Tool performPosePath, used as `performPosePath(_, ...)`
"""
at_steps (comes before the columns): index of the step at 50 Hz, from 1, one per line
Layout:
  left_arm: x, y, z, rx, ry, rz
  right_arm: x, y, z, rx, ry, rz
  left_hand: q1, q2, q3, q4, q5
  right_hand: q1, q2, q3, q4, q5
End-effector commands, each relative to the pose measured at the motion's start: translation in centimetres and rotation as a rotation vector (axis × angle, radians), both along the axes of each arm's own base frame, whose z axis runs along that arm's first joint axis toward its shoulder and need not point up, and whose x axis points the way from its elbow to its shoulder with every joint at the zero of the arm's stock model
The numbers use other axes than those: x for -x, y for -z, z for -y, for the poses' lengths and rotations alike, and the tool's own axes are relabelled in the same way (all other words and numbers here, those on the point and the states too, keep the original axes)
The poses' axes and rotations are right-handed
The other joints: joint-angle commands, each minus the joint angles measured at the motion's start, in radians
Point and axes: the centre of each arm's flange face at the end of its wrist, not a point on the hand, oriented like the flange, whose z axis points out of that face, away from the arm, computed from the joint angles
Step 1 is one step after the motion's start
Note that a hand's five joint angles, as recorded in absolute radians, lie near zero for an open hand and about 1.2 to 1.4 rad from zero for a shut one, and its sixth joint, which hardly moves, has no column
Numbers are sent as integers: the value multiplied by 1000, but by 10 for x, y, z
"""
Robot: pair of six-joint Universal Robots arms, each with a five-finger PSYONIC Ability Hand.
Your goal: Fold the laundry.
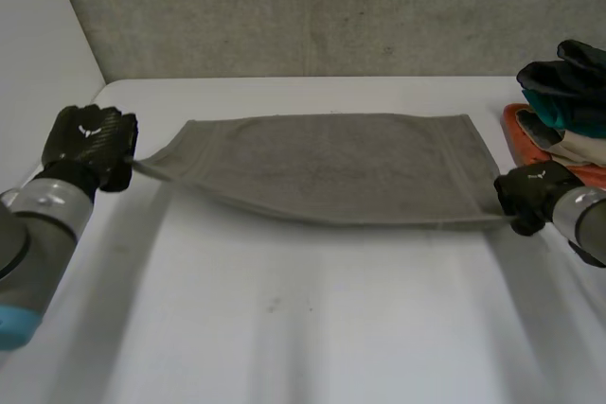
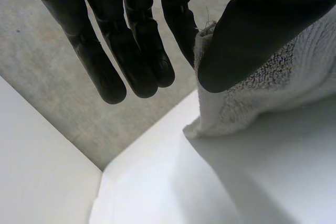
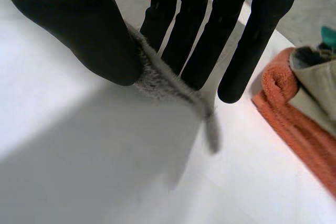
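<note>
A grey towel (image 1: 331, 166) hangs stretched between my two hands, its near edge lifted off the white table (image 1: 303, 328) and its far edge resting on it. My left hand (image 1: 90, 144) pinches the towel's near left corner (image 2: 252, 87) between thumb and straight fingers (image 2: 142, 51). My right hand (image 1: 530, 194) pinches the near right corner (image 3: 157, 80) the same way, thumb against fingers (image 3: 205, 35), with a short end of cloth sticking out past the fingertips.
A pile of laundry (image 1: 568, 101) lies at the table's right edge, with an orange towel (image 3: 294, 114) underneath and dark and teal cloth on top. A grey wall (image 1: 331, 7) stands behind the table's far edge.
</note>
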Motion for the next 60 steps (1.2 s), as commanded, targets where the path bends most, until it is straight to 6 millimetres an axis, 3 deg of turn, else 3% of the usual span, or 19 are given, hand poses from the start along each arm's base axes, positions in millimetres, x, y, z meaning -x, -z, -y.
performPosePath(1, -12, -5, -61, -167, 14, 127, 24, -12, -62, -104, -167, -392, 265, 196, 199, 194, 225, 255, 215, 205, 197, 241)
performPosePath(4, -19, 6, -92, -273, 43, 279, 36, -14, -82, -156, -213, -530, 265, 196, 199, 194, 225, 255, 215, 205, 197, 241)
performPosePath(6, -27, 13, -104, -327, 45, 369, 39, -17, -84, -147, -221, -559, 265, 196, 199, 194, 225, 255, 215, 205, 197, 241)
performPosePath(12, -33, 19, -101, -316, 55, 444, 34, -17, -71, -60, -212, -547, 265, 196, 199, 194, 225, 255, 215, 205, 197, 241)
performPosePath(16, -25, 18, -75, -239, 82, 382, 29, -6, -38, 25, -190, -540, 265, 196, 199, 194, 225, 255, 215, 205, 197, 241)
performPosePath(22, 8, 18, -24, -117, 106, 240, -6, 1, -1, 160, -189, -461, 265, 196, 199, 194, 225, 255, 215, 205, 197, 241)
performPosePath(26, 25, 27, 6, -82, 69, 236, -9, 9, 26, 204, -139, -459, 265, 196, 199, 194, 225, 255, 215, 205, 197, 241)
performPosePath(31, 37, 44, 23, -109, 39, 242, -16, 17, 31, 203, -138, -467, 265, 196, 199, 194, 225, 255, 215, 205, 197, 241)
performPosePath(34, 50, 52, 8, -136, 85, 245, -22, 18, 25, 203, -153, -461, 265, 196, 199, 194, 225, 255, 215, 205, 197, 241)
performPosePath(35, 52, 53, 3, -149, 94, 241, -22, 19, 23, 196, -153, -456, 94, 25, 28, 23, 54, 255, 215, 205, 197, 241)
performPosePath(36, 54, 50, -11, -175, 109, 220, -22, 20, 21, 189, -151, -451, -408, -476, -473, -479, -447, 255, 215, 205, 197, 241)
performPosePath(37, 54, 43, -21, -184, 116, 201, -22, 20, 20, 184, -149, -443, -549, -618, -615, -621, -589, 255, 215, 205, 197, 241)
performPosePath(42, 47, 6, -50, -186, 106, 50, -21, 19, 6, 159, -141, -383, -779, -848, -845, -850, -819, 255, 215, 205, 197, 241)
performPosePath(45, 43, -8, -64, -228, 102, -27, -22, 14, -1, 166, -151, -369, -803, -872, -869, -874, -843, 255, 215, 205, 197, 241)
performPosePath(49, 42, -8, -84, -333, 113, -41, -21, 13, -4, 163, -162, -360, -800, -869, -866, -872, -840, 255, 215, 205, 197, 241)
performPosePath(55, 51, 11, -117, -440, 173, 14, -21, 16, -8, 149, -165, -360, -800, -869, -866, -872, -840, 255, 215, 205, 197, 241)
performPosePath(60, 56, 35, -122, -447, 166, 44, -21, 20, -10, 145, -167, -361, -745, -813, -810, -816, -784, 255, 215, 205, 197, 241)
